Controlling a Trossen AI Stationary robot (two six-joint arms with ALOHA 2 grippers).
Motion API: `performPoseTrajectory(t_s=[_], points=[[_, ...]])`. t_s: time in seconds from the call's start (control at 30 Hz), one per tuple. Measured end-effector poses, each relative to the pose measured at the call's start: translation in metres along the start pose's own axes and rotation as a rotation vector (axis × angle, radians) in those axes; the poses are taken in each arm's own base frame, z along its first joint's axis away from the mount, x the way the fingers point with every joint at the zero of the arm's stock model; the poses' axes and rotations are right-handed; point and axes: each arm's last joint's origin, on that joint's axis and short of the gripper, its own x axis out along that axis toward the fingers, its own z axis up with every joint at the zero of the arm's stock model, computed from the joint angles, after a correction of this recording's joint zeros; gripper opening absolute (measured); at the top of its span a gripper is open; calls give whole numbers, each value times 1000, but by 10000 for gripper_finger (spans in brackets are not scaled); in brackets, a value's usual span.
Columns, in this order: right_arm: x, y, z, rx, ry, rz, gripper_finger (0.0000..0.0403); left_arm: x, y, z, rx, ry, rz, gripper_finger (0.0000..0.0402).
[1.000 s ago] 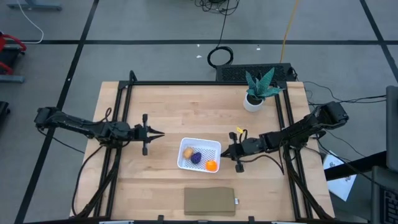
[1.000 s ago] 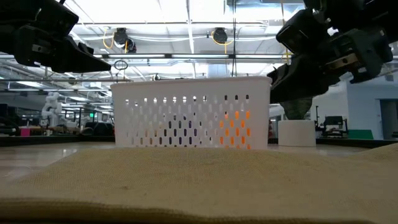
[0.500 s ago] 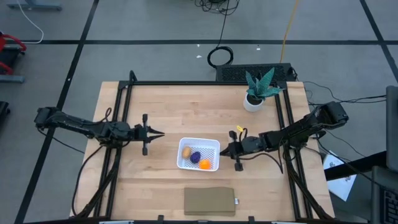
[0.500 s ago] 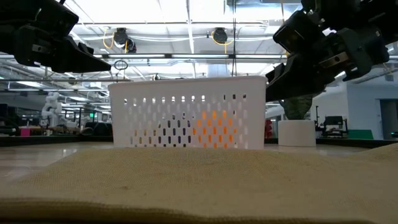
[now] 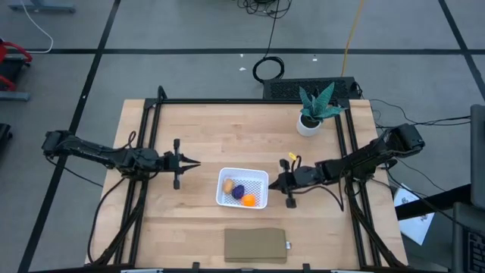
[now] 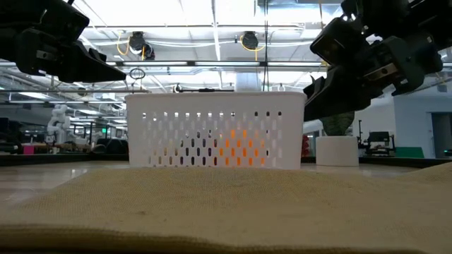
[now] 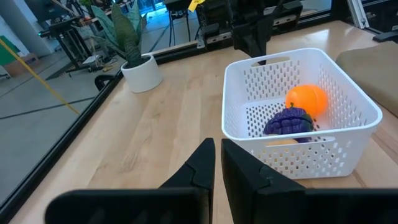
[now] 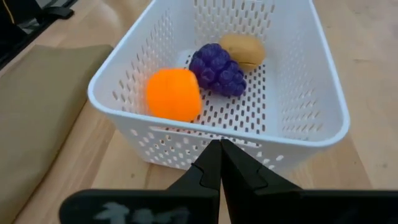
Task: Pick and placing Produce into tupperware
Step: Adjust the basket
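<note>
Two grippers, fingers pressed together, flank a white tupperware (image 5: 243, 188) holding three pieces of produce.

Right gripper (image 5: 274, 183) holds nothing, its tips just beside the container's short wall; left gripper (image 5: 195, 162), also empty, waits well apart on the other side. Inside lie the orange piece (image 8: 173, 93), the purple piece (image 8: 217, 68) and the tan piece (image 8: 242, 49), touching. Brown pad (image 5: 255, 245) and potted plant (image 5: 314, 108) share the worktop (image 5: 227, 136). No writing is readable.

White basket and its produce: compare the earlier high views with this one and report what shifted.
The white basket barely moved, with the shut right claw at its end wall. The orange piece rolled from the right corner toward the purple piece. The tan piece, left claw, plant and brown pad stayed put.
</note>
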Motion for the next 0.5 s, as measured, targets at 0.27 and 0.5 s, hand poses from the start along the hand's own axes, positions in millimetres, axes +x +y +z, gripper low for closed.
performPoseTrajectory(t_s=[0.27,0.5], points=[[1,-11,1,23,-1,-38,0,0,0,0,0,0,0,31],[1,-14,1,40,-1,-48,0,0,0,0,0,0,0,31]])
